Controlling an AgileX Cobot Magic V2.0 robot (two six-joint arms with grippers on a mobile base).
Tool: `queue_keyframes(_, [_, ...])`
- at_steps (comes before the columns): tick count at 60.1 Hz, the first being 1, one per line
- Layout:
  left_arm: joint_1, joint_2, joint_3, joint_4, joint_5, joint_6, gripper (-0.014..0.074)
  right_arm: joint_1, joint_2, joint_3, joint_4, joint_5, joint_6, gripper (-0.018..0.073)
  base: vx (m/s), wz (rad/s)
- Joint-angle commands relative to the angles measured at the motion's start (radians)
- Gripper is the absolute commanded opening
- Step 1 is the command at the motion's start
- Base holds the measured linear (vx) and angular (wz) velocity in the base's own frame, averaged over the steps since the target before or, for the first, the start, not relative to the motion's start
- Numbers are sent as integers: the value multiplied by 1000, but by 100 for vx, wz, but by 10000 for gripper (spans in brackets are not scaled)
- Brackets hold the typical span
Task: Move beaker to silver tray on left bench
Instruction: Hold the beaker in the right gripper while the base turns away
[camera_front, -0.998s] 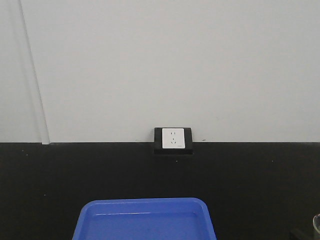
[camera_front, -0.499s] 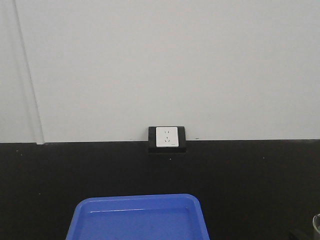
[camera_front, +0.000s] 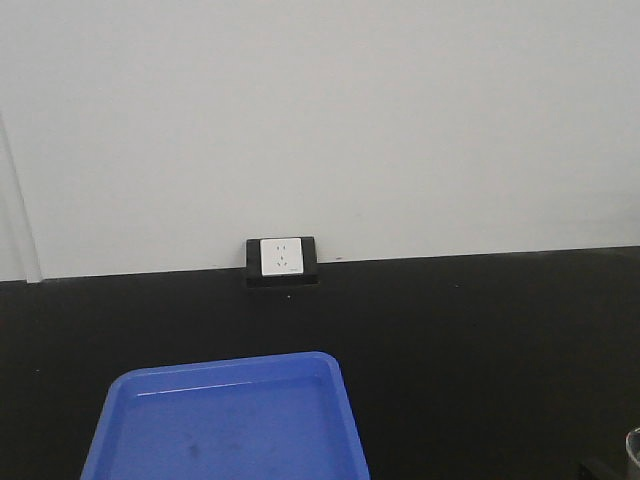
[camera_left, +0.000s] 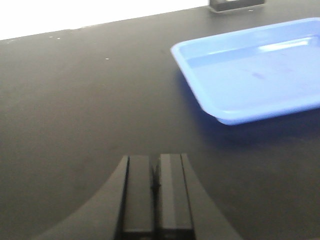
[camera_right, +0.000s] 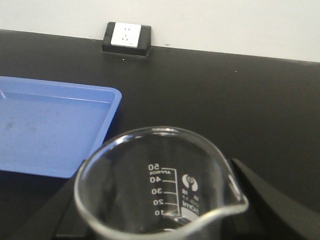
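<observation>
The beaker (camera_right: 165, 180) is small, clear glass with a printed 10 to 50 scale and a pouring lip. It stands upright between the black fingers (camera_right: 262, 197) of my right gripper (camera_right: 162, 202), which is shut on it above the black bench (camera_right: 225, 100). Its rim (camera_front: 633, 448) just shows at the bottom right corner of the front view. My left gripper (camera_left: 155, 172) is shut with nothing in it, low over the bare black bench (camera_left: 75, 110). The silver tray is out of view. Whether this worktop is the left bench, I cannot tell.
A blue plastic tray (camera_front: 225, 420) lies on the bench, left of the beaker (camera_right: 50, 130) and right of my left gripper (camera_left: 255, 75). A white wall socket in a black block (camera_front: 281, 258) sits at the bench's back edge against a pale wall.
The front view has swung: the socket and blue tray have slid to the left and the tray shows more fully. The beaker rim stays in the bottom right corner.
</observation>
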Motion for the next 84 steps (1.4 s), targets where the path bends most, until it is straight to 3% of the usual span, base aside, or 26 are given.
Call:
queue_keyframes(1, [-6,-7,20,-3,-76,-2,1,-1,1,-30,-26,-55,-7,-11,-19,-18])
queue_keyframes(39, [-6,-7,20,-3,-76,-2,1,-1,1,-30,-26,-55,-7,-11,-23,-5])
queue_keyframes(84, [-6,-7,20,-3,-76,-2,1,-1,1,-30,-26,-55,-7,-11,-32,36])
